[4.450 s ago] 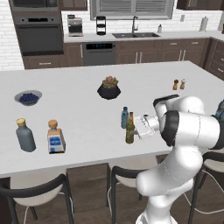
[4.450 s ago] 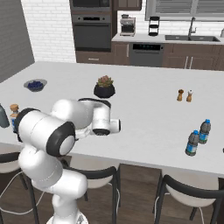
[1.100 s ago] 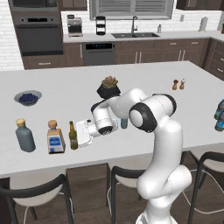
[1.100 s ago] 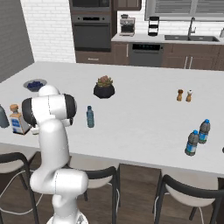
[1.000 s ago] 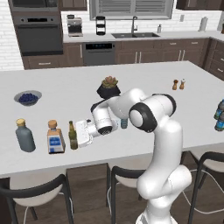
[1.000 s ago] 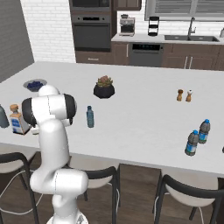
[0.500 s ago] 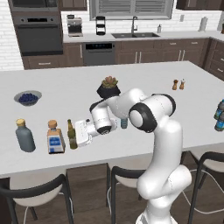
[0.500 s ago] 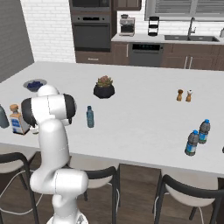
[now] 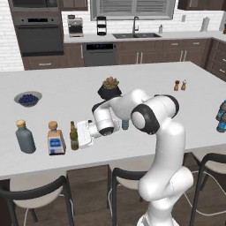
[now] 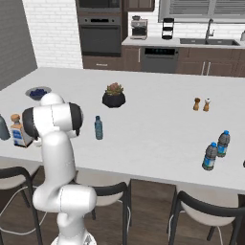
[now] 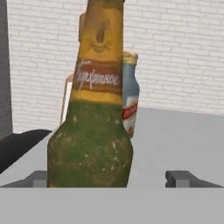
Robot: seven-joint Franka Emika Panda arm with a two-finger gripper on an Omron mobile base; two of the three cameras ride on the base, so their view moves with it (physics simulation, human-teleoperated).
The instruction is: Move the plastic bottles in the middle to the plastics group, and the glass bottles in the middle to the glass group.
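Since 1 second ago, hand (image 11: 112,178) has spread wide — seemingly clear of upright green bottle (image 11: 92,127).

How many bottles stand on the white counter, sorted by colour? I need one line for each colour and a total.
Blue-tinted water bottles: 3, one in the middle and two at the right end
Olive-green bottle: 1
Grey bottle: 1
Clear bottle with blue label: 1
Total: 6
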